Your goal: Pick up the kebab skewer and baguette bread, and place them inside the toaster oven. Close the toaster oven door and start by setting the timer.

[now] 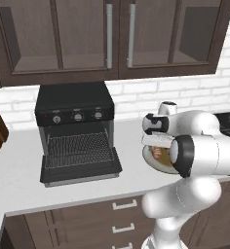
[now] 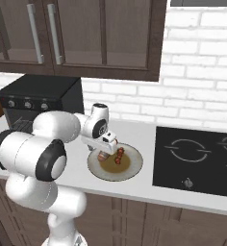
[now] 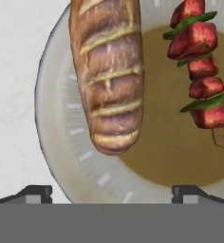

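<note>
Currently the black boxy toaster oven (image 1: pixel 75 130) sits left of the round pale plate (image 2: pixel 132 169), its flat black door (image 1: pixel 83 170) folded down onto the counter and its wire rack (image 1: pixel 78 148) bare. Neither food item is loaded yet, so the step in hand is the first pick.

On the left side of the plate, as the hand view shows it, lies the short tan baguette with pale slashes (image 3: pixel 109 76), its rounded end toward the fingertips. Right of it on the plate, apart from the loaf, lies the kebab skewer of dark red meat chunks and green slices (image 3: pixel 201 71), thin stick end pointing down the view.

The two-finger gripper (image 2: pixel 106 146) hovers over the plate, jaws spread wide and holding nothing; one dark fingertip (image 3: pixel 35 193) shows beyond the plate rim.

Judgement for a clean pick:
- choose one item and centre on it (the jaws currently line up with the loaf);
- for the loaf, close across its narrow width, near mid-length;
- descend straight, stopping short of the plate;
- keep clear of the neighbouring item to avoid nudging it off the plate.
</note>
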You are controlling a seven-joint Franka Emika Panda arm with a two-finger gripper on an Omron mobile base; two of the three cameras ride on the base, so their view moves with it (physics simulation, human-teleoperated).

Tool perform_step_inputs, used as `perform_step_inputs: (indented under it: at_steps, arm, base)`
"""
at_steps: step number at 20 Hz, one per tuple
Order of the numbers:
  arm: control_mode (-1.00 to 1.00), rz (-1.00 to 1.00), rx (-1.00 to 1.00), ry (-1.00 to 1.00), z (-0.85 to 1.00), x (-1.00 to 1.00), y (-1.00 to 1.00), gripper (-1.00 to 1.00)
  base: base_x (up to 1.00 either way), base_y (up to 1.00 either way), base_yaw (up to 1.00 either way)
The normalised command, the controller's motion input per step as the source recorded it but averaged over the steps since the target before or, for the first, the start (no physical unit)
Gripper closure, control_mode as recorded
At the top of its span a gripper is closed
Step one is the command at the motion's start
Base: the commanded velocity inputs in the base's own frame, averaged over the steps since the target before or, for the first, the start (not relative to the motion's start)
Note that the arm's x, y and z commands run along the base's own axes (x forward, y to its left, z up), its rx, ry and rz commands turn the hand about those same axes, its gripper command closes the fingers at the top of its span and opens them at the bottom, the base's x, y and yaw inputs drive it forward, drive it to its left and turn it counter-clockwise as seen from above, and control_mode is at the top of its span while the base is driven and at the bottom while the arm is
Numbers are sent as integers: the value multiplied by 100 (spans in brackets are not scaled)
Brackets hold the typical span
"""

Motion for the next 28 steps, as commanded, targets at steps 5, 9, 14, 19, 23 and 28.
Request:
perform_step_inputs:
  at_steps: [5, 9, 14, 19, 23, 28]
  arm:
    - [-100, -1, 0, 0, -40, 11, -1, -100]
    - [-100, 0, 0, 1, -26, 35, -10, -100]
    - [-100, 0, 0, 2, -19, 41, -1, -100]
    - [-100, -1, 0, 2, -17, 8, -1, -100]
    - [-100, -3, 0, 3, -13, -2, -15, 100]
    - [-100, -3, 0, 2, -3, -7, -8, 100]
  base:
    - [0, 0, 0]
    - [0, 0, 0]
    - [0, 0, 0]
    - [0, 0, 0]
    - [0, 0, 0]
    - [0, 0, 0]
